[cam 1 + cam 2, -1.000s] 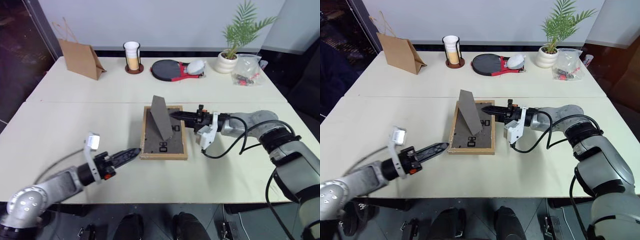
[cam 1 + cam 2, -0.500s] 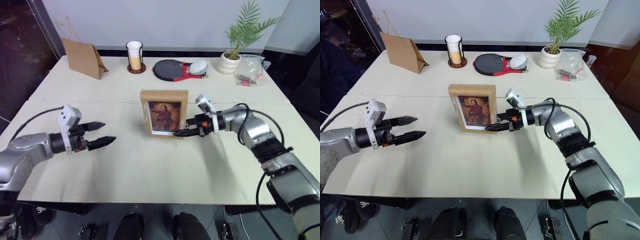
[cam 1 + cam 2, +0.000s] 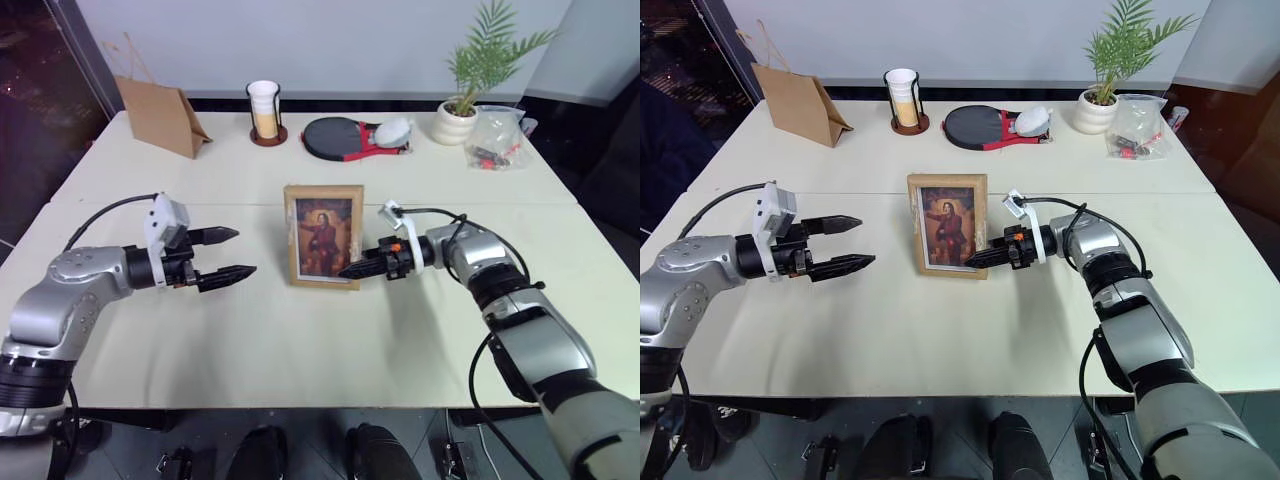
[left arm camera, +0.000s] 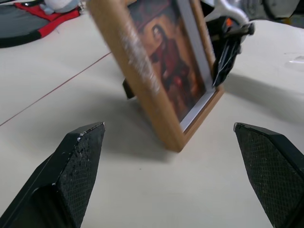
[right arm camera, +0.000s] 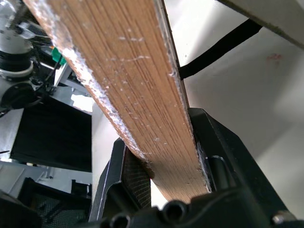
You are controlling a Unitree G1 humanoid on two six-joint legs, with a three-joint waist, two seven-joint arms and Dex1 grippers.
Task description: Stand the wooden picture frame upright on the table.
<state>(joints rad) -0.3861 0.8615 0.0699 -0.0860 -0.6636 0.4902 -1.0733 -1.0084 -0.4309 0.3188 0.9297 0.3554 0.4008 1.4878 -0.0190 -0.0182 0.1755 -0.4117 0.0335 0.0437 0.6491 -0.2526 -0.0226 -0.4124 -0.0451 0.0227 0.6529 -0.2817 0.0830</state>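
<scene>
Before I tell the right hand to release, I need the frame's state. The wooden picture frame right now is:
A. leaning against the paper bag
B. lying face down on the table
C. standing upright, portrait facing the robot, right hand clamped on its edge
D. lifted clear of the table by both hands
C: the wooden picture frame stands on the table with its portrait showing, the right hand pinching its lower side edge, and the left hand open, apart.

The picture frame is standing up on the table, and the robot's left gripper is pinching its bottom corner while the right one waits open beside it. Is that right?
Not quite: the grippers are swapped. The right gripper pinches the bottom corner of the wooden picture frame, as the right wrist view shows close up. The left gripper waits open beside it, apart from the frame, as the left eye view shows. The frame does stand up on the table.
</scene>
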